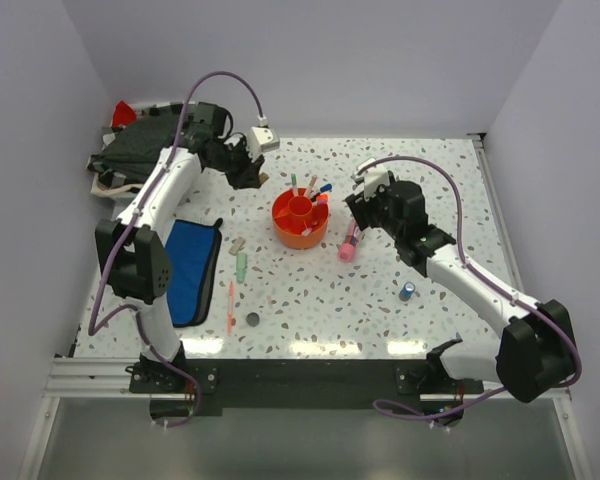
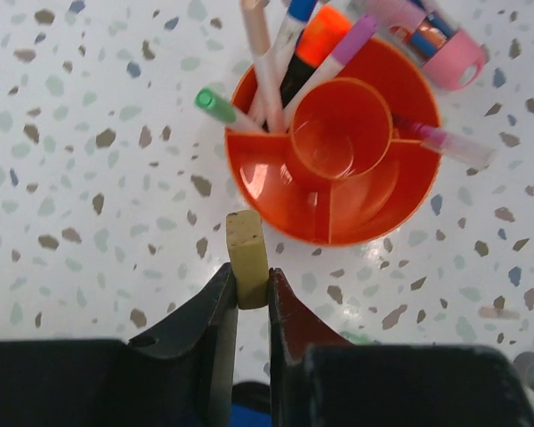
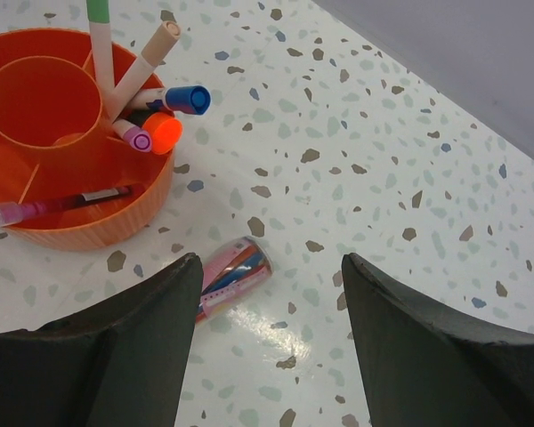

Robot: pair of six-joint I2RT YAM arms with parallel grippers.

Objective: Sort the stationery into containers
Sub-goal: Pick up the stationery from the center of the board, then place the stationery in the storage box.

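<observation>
My left gripper (image 2: 247, 283) is shut on a small pale-yellow eraser (image 2: 246, 253), held above the table just short of the round orange organiser (image 2: 338, 209). In the top view this gripper (image 1: 248, 175) is left of and behind the organiser (image 1: 300, 236). Several pens and an orange highlighter (image 2: 316, 40) stand in the organiser. My right gripper (image 3: 271, 267) is open and empty, over the fat pink tube (image 3: 236, 271), which lies on the table right of the organiser (image 3: 71, 227). From above, the tube (image 1: 348, 246) lies below that gripper (image 1: 360, 215).
A flat blue pouch (image 1: 190, 268) lies at the left. A green marker (image 1: 241, 265), an orange pen (image 1: 230, 305), a small eraser (image 1: 237, 245) and a dark disc (image 1: 253, 320) lie near it. A small blue cylinder (image 1: 408, 291) is at the right. A white tray of dark cloth (image 1: 135, 155) sits back left.
</observation>
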